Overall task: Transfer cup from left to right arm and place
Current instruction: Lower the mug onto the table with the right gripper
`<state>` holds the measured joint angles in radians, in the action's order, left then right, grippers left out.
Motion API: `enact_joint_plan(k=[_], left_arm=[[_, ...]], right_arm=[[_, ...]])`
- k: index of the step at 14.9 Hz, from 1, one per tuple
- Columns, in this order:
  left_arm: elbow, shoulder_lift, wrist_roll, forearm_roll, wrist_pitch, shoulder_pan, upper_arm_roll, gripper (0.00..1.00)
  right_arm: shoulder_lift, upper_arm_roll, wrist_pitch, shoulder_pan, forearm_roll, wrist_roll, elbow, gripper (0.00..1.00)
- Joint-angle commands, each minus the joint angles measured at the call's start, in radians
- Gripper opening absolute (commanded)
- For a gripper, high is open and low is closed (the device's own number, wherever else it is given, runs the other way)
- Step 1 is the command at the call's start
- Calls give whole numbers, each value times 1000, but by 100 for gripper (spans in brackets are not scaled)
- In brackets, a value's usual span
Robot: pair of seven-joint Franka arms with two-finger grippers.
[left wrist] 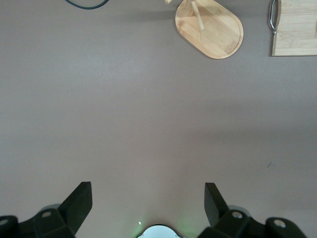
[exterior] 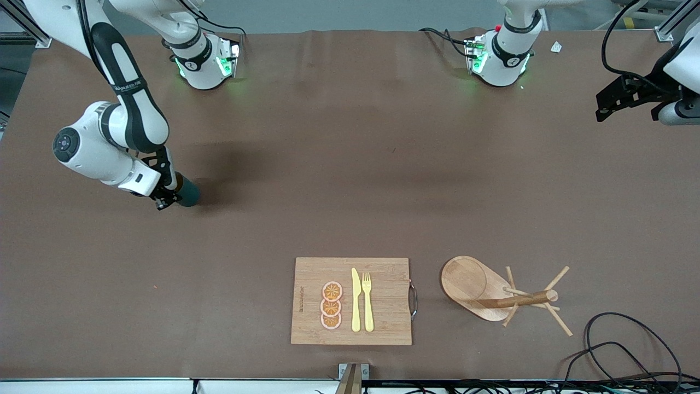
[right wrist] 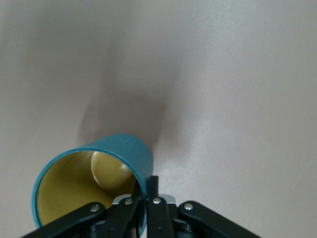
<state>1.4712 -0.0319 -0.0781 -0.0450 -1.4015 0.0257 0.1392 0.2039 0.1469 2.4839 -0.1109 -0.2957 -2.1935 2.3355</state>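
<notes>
The dark teal cup (exterior: 188, 192) with its mustard-yellow inside (right wrist: 74, 188) is tilted low over the table at the right arm's end. My right gripper (exterior: 168, 196) is shut on its rim. In the right wrist view that gripper (right wrist: 147, 191) has one finger inside the cup wall and one outside. I cannot tell whether the cup touches the table, and its handle is hidden. My left gripper (exterior: 604, 112) hangs open and empty over the left arm's end of the table. In the left wrist view bare table and the white top of an arm's base lie between its spread fingers (left wrist: 79, 198).
A wooden cutting board (exterior: 388, 320) with orange slices (exterior: 331, 305), a yellow knife (exterior: 356, 300) and a fork (exterior: 367, 301) lies near the front edge. Beside it, toward the left arm's end, stands a wooden peg mug stand (exterior: 462, 279) (left wrist: 218, 34). Black cables (exterior: 629, 345) coil at the near corner.
</notes>
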Motion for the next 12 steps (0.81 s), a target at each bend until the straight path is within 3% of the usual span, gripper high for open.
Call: enact_joint_plan(k=[1, 8, 11, 12], left_arm=[[-23, -3, 18, -3, 16, -12, 3, 100], [-52, 12, 20, 1, 16, -21, 8, 100], [-51, 10, 18, 2, 16, -20, 14, 100], [-51, 10, 18, 2, 16, -21, 14, 100]], right_arm=[[-5, 12, 1, 17, -7, -14, 4, 0], [-32, 28, -43, 17, 159, 193, 4, 0], [-32, 28, -45, 17, 168, 218, 4, 1], [-31, 28, -45, 17, 168, 230, 4, 7]])
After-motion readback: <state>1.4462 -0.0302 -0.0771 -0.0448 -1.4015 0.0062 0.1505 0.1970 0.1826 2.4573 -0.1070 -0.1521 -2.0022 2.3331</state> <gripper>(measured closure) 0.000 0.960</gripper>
